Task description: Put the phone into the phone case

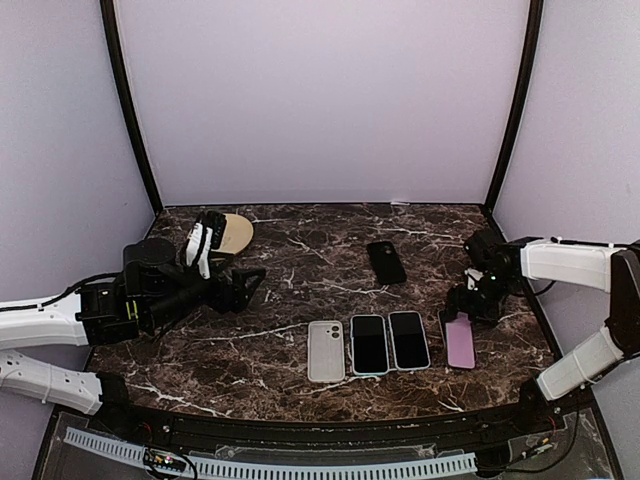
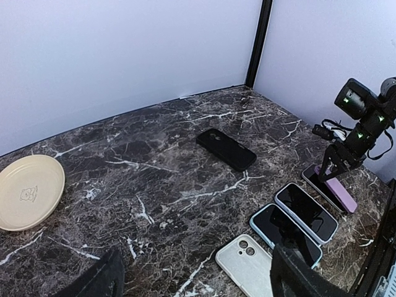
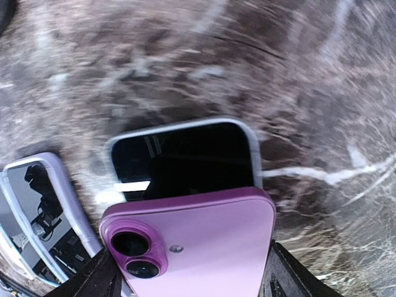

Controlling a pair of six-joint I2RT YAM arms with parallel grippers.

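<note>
pink phone point(image 3: 192, 238) back-up between right gripper point(image 3: 189, 279) fingers, cannot tell if gripped, overlapping pale-rimmed dark slab point(image 3: 185, 154) on desk point(image 1: 290, 265), right side | left gripper point(image 2: 198, 281) released, idle | risk: phone skews off slab corners, jams or slides if pressed unevenly

Left arm point(image 1: 45, 320) and right arm point(image 1: 565, 262): white shells, black joints, black cables. Left hand point(image 1: 243, 287) and right hand point(image 1: 468, 305) are black. Green wrist lights.
</note>
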